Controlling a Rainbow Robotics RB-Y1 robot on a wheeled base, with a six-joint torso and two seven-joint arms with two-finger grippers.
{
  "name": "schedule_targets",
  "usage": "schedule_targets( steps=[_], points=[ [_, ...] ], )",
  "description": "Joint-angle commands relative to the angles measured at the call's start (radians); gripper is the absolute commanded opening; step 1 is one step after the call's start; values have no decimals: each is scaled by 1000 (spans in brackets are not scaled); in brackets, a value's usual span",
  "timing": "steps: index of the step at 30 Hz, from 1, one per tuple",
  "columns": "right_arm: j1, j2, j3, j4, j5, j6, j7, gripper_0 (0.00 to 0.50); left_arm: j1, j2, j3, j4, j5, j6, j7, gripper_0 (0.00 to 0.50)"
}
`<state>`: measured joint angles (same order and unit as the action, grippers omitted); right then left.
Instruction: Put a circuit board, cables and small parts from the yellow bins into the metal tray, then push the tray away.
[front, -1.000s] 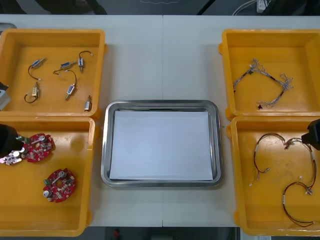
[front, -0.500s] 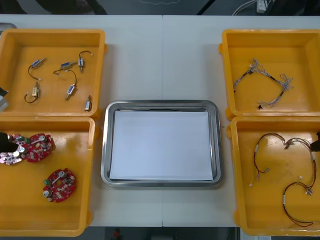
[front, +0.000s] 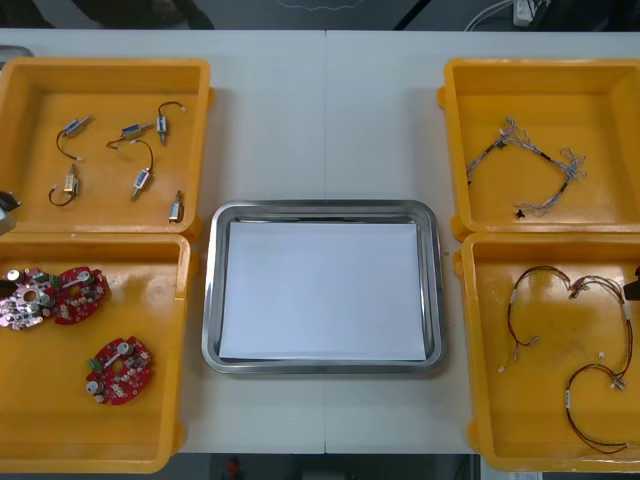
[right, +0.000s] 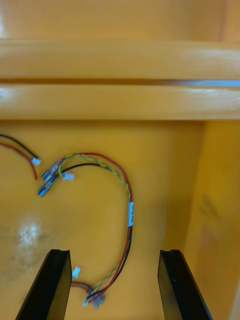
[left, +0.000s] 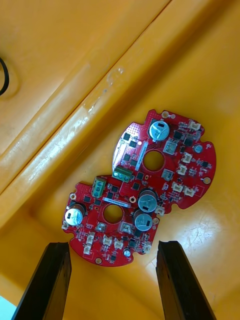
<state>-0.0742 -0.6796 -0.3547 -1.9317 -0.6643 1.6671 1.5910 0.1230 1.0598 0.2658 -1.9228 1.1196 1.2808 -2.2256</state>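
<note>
The left claw hangs spread and empty over two overlapping round red circuit boards in the near left yellow bin. In the last second it has drawn back off the front view's edge, uncovering the pair. The right claw, also spread and empty, has slid outward above the twisted red and yellow cable in the near right yellow bin. Farther out on the light table, the shiny metal tray stays bare. Beyond it, the small metal parts and the twisted blue and white cable lie untouched. Nothing is loaded yet, and a board pickup looks the likely first step.
</note>
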Motion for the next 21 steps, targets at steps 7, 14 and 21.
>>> schedule_targets(
  steps=[7, 14, 21],
  points=[
    [93, -41, 26, 76, 2, -161, 21, 500, 29, 89, -119, 94, 34, -161, -100, 500],
    [93, -41, 65, 114, -6, -204, -2, 500, 27, 115, -192, 111, 43, -225, -100, 500],
    [93, -20, 79, 114, -9, -204, -22, 500, 27, 135, -252, 137, 54, -282, -100, 500]
  ],
)
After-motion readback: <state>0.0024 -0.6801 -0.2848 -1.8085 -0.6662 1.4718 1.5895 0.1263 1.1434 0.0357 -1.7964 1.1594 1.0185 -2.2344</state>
